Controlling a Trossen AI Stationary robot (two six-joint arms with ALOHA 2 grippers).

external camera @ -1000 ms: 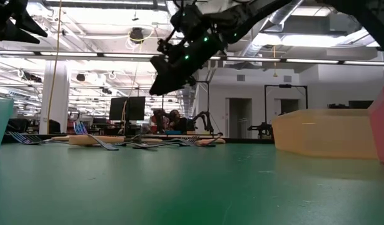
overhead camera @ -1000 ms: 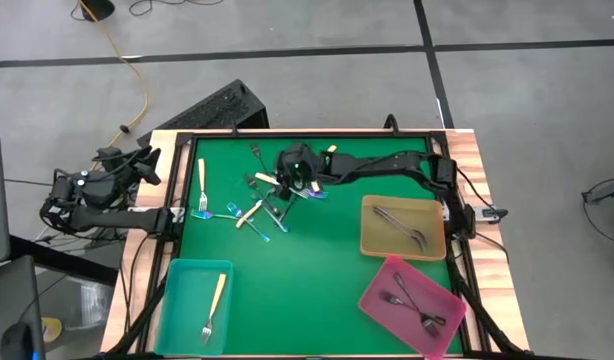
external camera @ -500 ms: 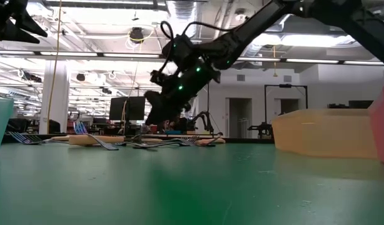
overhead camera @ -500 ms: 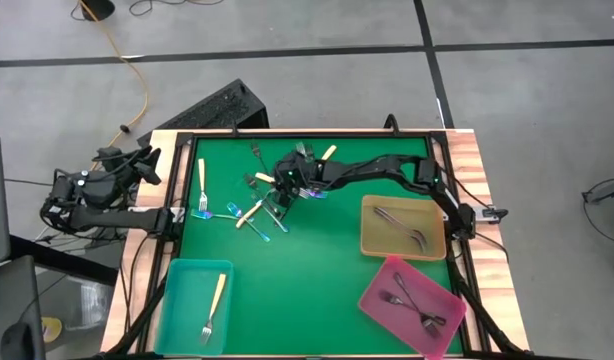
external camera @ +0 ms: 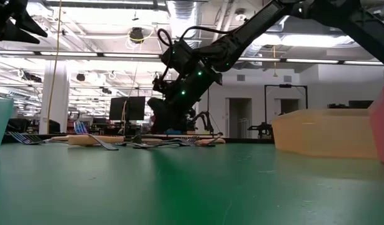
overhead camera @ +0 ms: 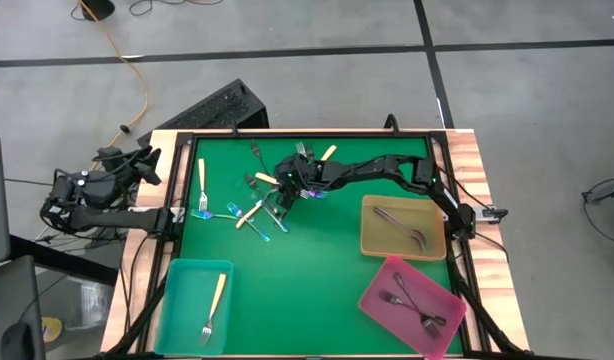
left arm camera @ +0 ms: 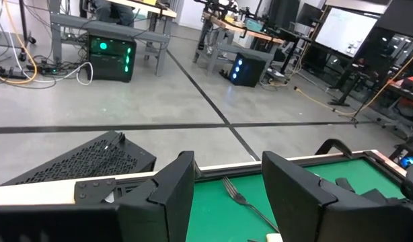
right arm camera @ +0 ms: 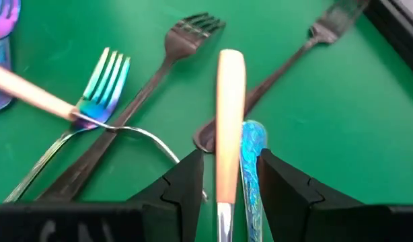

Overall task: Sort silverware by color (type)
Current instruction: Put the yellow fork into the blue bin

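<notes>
I see the right claw [overhead camera: 283, 192] low over the fork pile [overhead camera: 262, 200] at upper centre of the green desk [overhead camera: 317, 270], fingers parted around a cream-handled fork [right arm camera: 229, 128], not clamped; left claw [overhead camera: 147, 163] open, parked at far left.

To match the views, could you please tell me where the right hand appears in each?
High: right hand over the fork pile.
Low: centre, above the pile.
Left wrist: partly visible at the right edge.
Right wrist: straddling a cream-handled fork.
Shared landmark: green mat.
</notes>
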